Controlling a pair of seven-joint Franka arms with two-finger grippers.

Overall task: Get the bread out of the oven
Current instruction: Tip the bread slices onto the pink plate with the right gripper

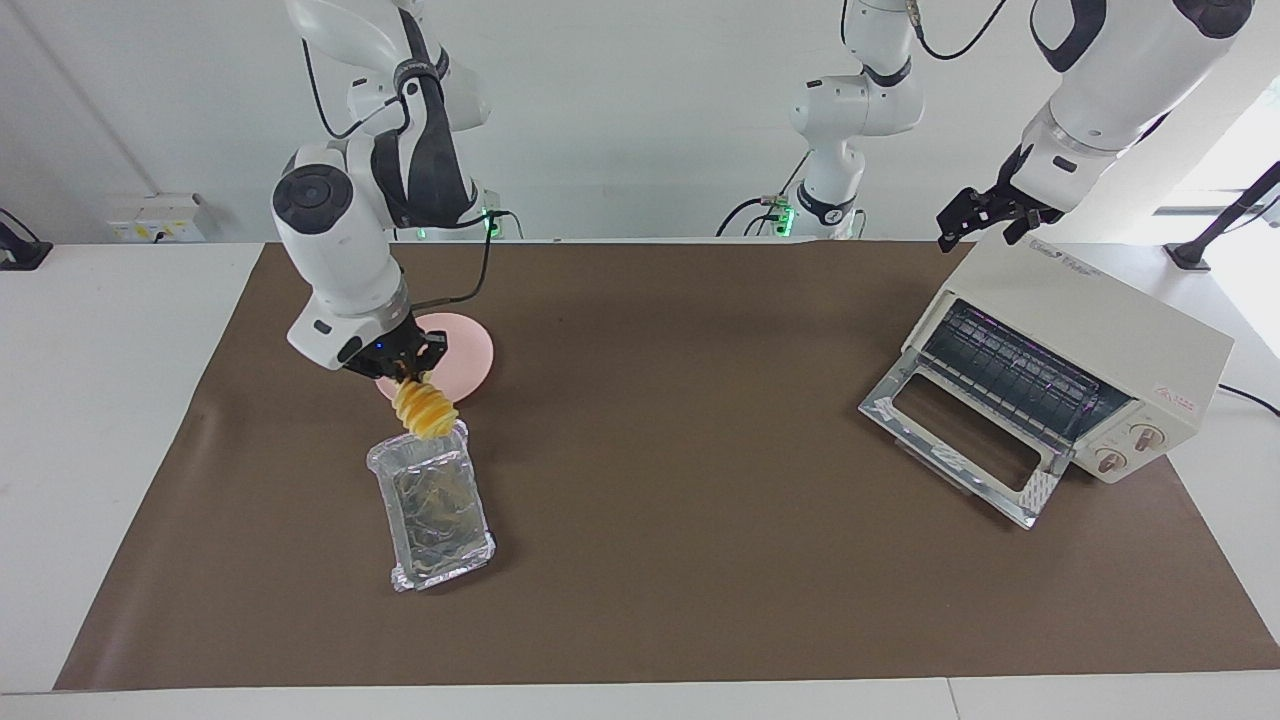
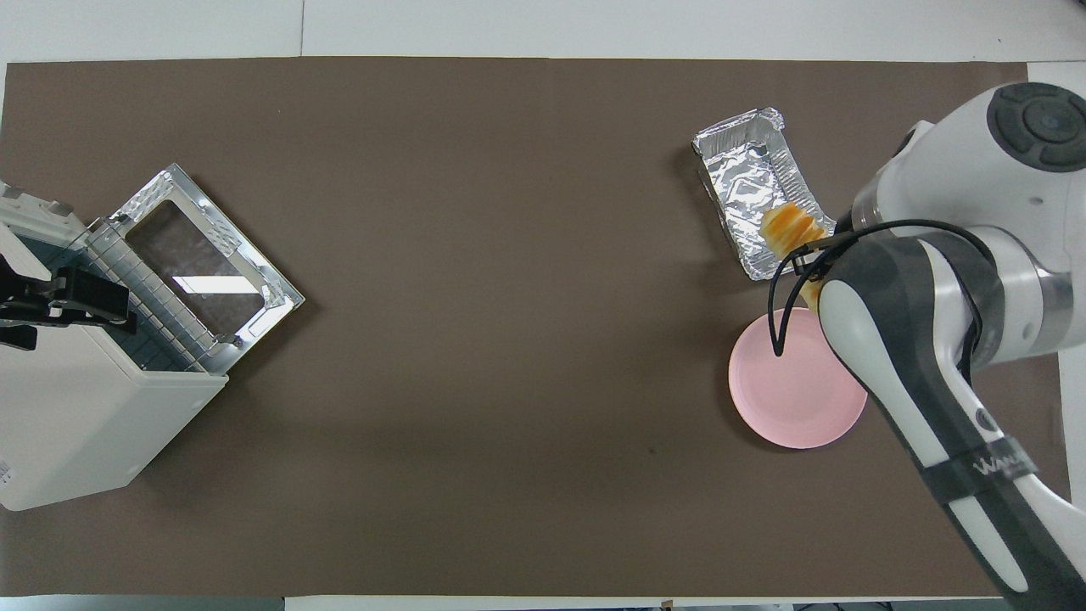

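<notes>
The bread (image 1: 424,410) (image 2: 793,227), a ridged golden-orange loaf, hangs in the air from my right gripper (image 1: 407,375), which is shut on its middle. It is over the rim of the silver foil tray (image 1: 432,505) (image 2: 747,174), at the tray's end next to the pink plate (image 1: 462,348) (image 2: 793,395). In the overhead view my right arm hides most of that gripper. The cream oven (image 1: 1100,330) (image 2: 76,416) stands at the left arm's end with its glass door (image 1: 955,445) (image 2: 199,263) dropped open. My left gripper (image 1: 985,215) (image 2: 72,299) waits open over the oven's top.
The foil tray lies with nothing in it on the brown mat (image 1: 680,400), farther from the robots than the plate. The oven's wire rack (image 1: 1010,375) shows nothing on it. Bare brown mat spans the stretch between the tray and the oven door.
</notes>
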